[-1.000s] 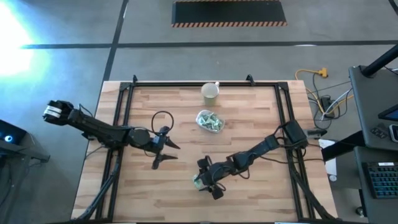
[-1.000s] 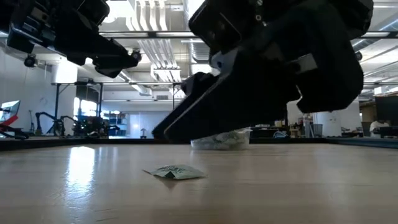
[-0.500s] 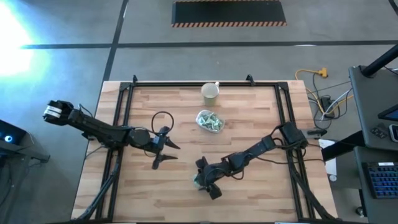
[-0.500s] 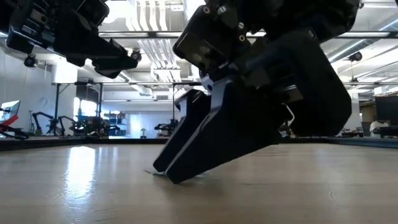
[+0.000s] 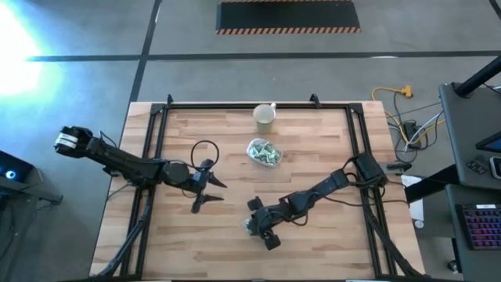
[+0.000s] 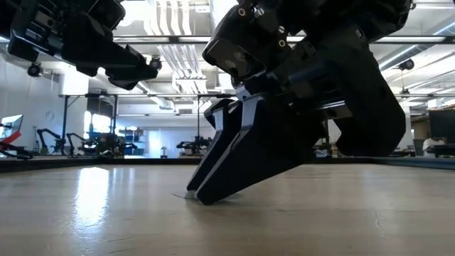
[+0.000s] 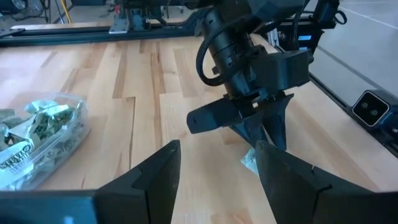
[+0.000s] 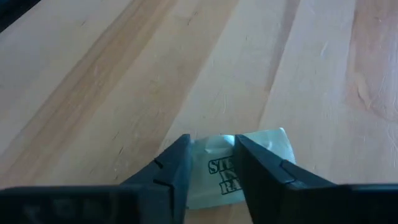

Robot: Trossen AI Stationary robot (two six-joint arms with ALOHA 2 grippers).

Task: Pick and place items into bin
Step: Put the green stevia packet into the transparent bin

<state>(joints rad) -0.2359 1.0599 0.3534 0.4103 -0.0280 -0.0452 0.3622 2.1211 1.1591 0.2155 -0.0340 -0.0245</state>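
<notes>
Risk of a slipped pinch, judging from the flat lie of the packet (image 8: pixel 249 163) on the tabletop (image 5: pixel 313 235). Sitting low and centre in the high view, with the right gripper (image 5: pixel 259 227) pressing down over it, fingertips touching the wood in the low view. Showing, in the right wrist view, the two fingers (image 8: pixel 168 171) narrowed to a small gap astride the near edge of the packet, pale green and white with dark print between them. Closing on it, apparently, but not yet lifting; impossible to tell whether the crinkly film is truly clamped or merely trapped against the wood.

Possibly skating out sideways if the tips scrape the tabletop, the film being thin and slick. Possibly tearing or folding if nipped by one corner only. Possibly dropping on the way, given a weak hold and the long carry to the bin (image 5: pixel 264 152), standing upper centre of the tabletop and already holding many packets, just below the cream cup (image 5: pixel 264 116).

Hovering at centre left, the left gripper (image 5: pixel 203 190), fingers partly open and holding nothing, well apart from the packet.
</notes>
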